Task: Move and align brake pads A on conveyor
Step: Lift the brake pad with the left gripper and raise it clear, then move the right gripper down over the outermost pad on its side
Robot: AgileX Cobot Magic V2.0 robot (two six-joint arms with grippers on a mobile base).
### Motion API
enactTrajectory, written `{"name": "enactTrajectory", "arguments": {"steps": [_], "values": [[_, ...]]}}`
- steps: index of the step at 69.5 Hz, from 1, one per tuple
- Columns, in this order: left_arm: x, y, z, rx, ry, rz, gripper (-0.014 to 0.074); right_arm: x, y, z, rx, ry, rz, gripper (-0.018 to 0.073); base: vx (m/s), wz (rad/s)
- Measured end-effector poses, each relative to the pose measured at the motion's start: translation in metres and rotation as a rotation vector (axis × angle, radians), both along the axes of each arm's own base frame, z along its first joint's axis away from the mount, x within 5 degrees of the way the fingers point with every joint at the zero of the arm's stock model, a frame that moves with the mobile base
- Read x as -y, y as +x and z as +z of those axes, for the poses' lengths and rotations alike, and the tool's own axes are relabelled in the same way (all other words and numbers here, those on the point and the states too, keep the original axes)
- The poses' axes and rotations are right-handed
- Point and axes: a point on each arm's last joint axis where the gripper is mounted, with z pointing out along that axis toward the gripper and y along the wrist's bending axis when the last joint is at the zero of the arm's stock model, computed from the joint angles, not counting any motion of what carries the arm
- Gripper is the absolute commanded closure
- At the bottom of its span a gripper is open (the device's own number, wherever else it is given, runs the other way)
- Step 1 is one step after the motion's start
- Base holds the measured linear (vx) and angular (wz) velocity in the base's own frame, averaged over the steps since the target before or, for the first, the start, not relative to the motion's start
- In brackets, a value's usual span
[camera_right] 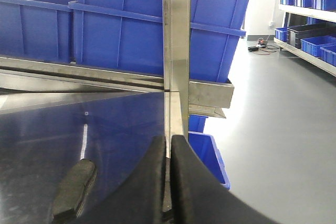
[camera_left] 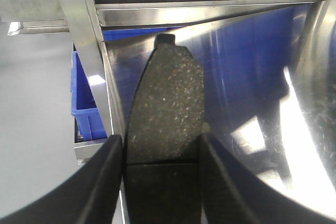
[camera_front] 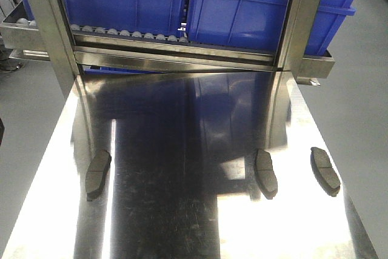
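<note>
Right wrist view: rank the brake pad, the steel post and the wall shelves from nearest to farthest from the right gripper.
1. Brake pad, lower left beside the right gripper.
2. Steel post, straight ahead.
3. Wall shelves, far right.

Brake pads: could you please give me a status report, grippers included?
Left gripper shut on one brake pad. Right gripper shut, empty. Left pad, middle pad, right pad lie loose on steel table. Roller conveyor in view behind the table.
</note>
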Motion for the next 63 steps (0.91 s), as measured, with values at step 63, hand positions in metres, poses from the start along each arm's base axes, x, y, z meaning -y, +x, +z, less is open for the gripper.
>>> {"name": "enactTrajectory", "arguments": {"steps": [63], "values": [[0.0, 0.0, 0.0, 0.0, 0.0, 0.0, 0.0524, -0.0002, -0.0007, 0.0097, 0.054, -0.023, 0.002, 0.0553, 0.0, 0.0]]}}
